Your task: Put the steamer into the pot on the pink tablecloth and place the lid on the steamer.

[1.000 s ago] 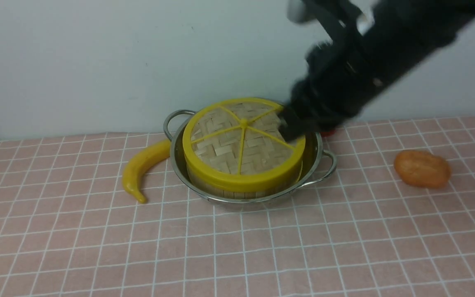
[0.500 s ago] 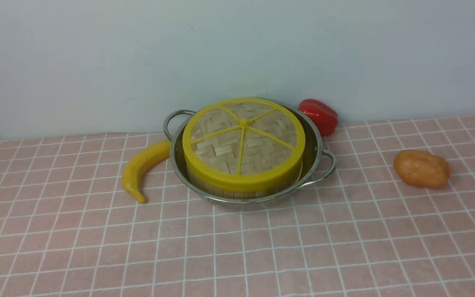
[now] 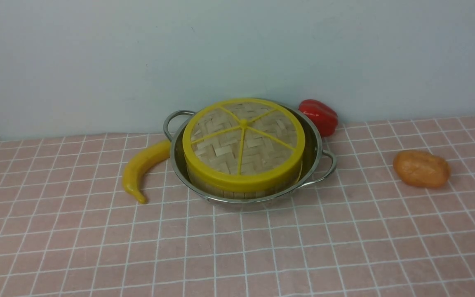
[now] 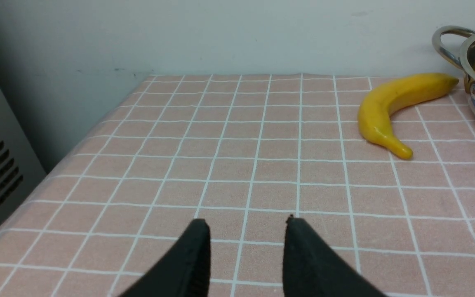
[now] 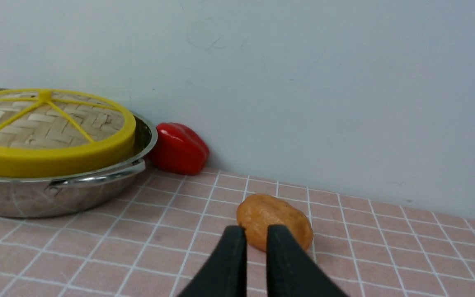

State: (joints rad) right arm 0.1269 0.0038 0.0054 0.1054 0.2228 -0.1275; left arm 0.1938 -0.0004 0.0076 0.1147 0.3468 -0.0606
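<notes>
While the steamer (image 3: 241, 187) sits inside the pot (image 3: 315, 154) on the pink tablecloth (image 3: 237, 247) with the lid (image 3: 243, 142) flat on top of it, you have both arms back at the near edge of the tabletop. Your left gripper (image 4: 246, 225) hangs over bare cloth, jaws parted and empty, the banana (image 4: 394, 107) well ahead. Your right gripper (image 5: 255, 231) has a narrow gap between its jaws, holding nothing, with the orange lump (image 5: 274, 220) just beyond and the red pepper (image 5: 178, 148) beside the pot.
</notes>
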